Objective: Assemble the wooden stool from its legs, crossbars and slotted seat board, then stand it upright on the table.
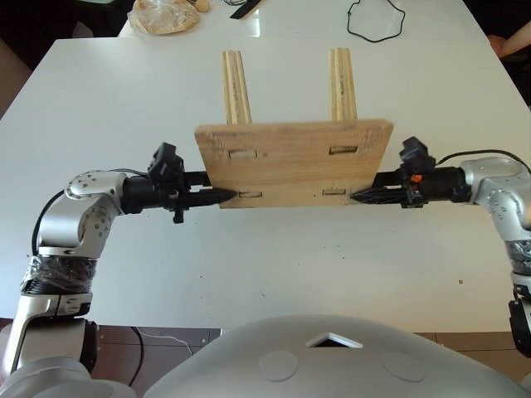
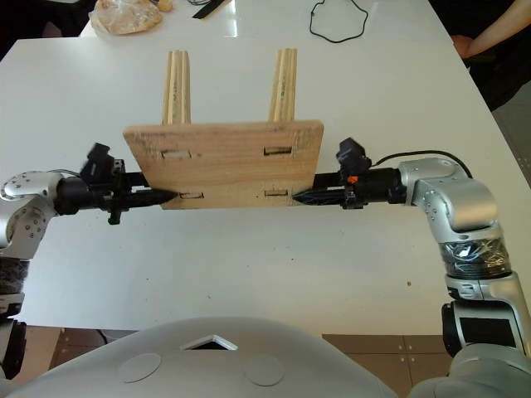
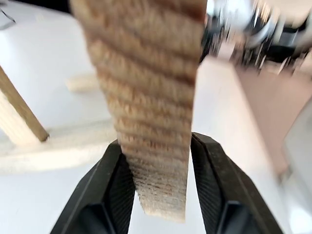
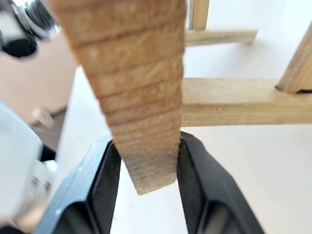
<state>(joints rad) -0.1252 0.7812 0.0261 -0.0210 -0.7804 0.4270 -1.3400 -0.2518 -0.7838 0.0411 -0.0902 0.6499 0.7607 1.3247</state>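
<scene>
One white table (image 1: 274, 274) spans the frame. At its centre is the seat board (image 1: 290, 157), slotted face toward the camera, with two legs (image 1: 235, 87) running from its far edge toward the top. A crossbar (image 4: 234, 100) joins the legs behind it. The left gripper (image 1: 222, 196) is clamped on the board's lower left edge and the right gripper (image 1: 355, 196) on its lower right. A cable (image 1: 375, 21) lies at upper right.

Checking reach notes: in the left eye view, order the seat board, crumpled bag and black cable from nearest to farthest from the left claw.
1. Seat board, held at its left edge in the left claw.
2. Crumpled bag, far back, left.
3. Black cable, far back, right.
</scene>
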